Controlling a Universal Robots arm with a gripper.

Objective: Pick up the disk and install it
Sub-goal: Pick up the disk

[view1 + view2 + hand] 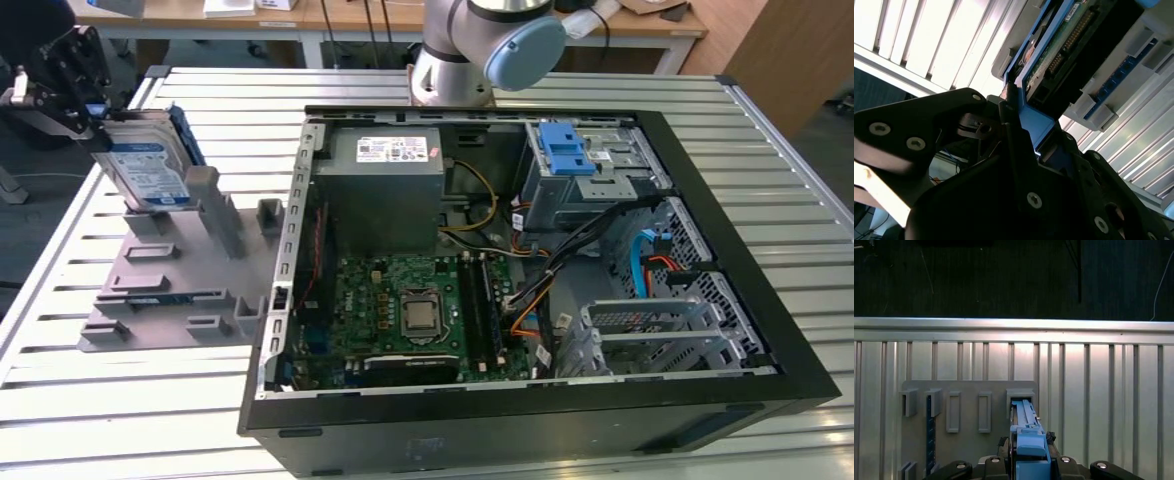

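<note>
At the grey holder, the fingers clamp the upright disk's blue edge.

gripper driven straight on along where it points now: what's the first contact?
The silver hard disk in its blue plastic bracket, held between the fingers of the gripper; beyond it, the grey slotted holder plate it stands in, on the ribbed metal table. Exact depth is unclear.
</note>
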